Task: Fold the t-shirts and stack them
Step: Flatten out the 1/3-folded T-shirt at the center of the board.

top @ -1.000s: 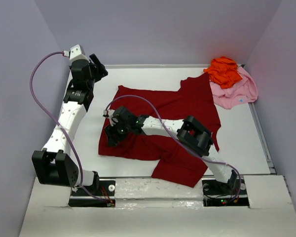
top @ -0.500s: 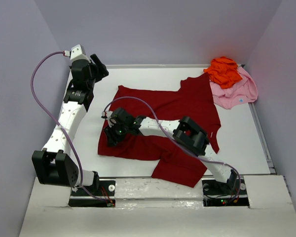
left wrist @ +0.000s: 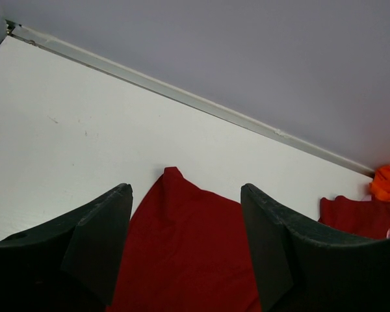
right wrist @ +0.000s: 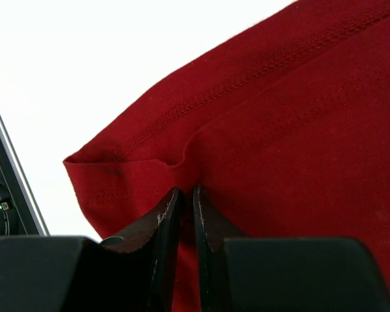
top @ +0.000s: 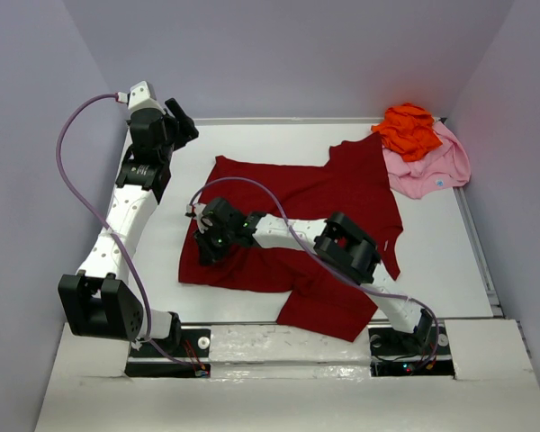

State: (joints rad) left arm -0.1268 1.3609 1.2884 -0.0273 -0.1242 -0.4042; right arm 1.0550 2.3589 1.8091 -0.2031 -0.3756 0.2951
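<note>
When you look from the top, the red shirt (top: pixel 342 180) lies spread out in the middle of the table (top: pixel 450 261), a bit crumpled, with one part reaching toward the near edge. The orange shirt (top: pixel 407 129) sits in a bunch on top of the pink shirt (top: pixel 441 171) in the far right corner, just beside the red shirt. The left gripper (top: pixel 184 126) is at the far left, over bare table, near the red shirt's far left corner but not touching it. The right arm reaches across the red shirt, and the right gripper (top: pixel 202 254) is down on the cloth near its left edge. From up here you cannot tell how far those fingers are open.

From the left wrist, the left fingers (left wrist: pixel 94 244) stand wide apart. Nothing is between them and they touch nothing. Past them, a corner of the red shirt lies flat on the white table, and a bit of the orange shirt peeks in at the right side.

From the right wrist, the right fingers (right wrist: pixel 164 234) are almost together, with only a thin gap. Their tips pinch a small fold of the red shirt, close to its stitched hem and a corner. The cloth bunches into a little ridge right at the tips, and white table shows beyond the hem
</note>
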